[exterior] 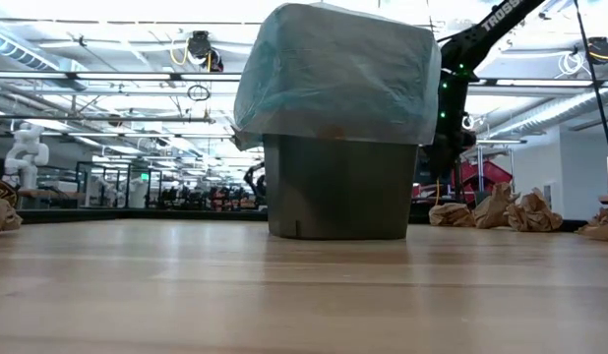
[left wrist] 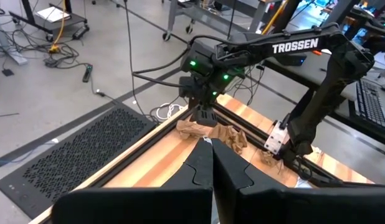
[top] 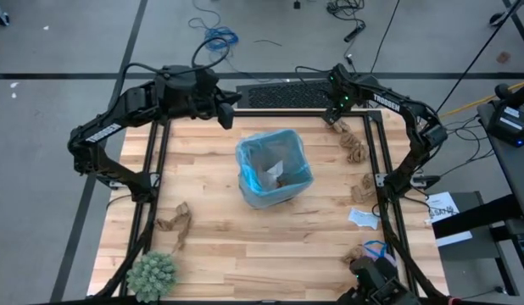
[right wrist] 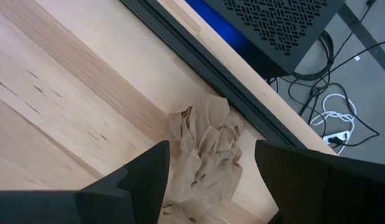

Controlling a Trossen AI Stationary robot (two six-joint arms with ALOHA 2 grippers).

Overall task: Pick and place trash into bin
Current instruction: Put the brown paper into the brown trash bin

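- While the bin [top: 274, 168] stands at the middle of the high view, lined with a light-blue bag, the trash lies in several places around it on the wooden table [top: 245, 254].
- At the right edge of the high view I count four brown paper wads: one at the upper right [top: 339, 127] under the right gripper, one just below it [top: 355, 151], one further down [top: 363, 188], and one at the lower right.
- One more brown paper wad [top: 175, 224] lies at the lower left, so five brown wads in total outside the bin.
- One white paper bit [top: 362, 218] lies at the right, and one pink puff with blue string [top: 372, 252] at the lower right.
- One green spiky plant [top: 152, 274] sits in the lower left corner.
- Right gripper [top: 337, 112] is at the upper right of the high view, with its fingers spread wide on both sides of the top wad [right wrist: 205, 146]; they do not hold it.
- Left gripper [top: 225, 111] waits at the upper middle-left, fingers pressed together with nothing between them.
- Something pale lies inside the bin, but I cannot tell what.
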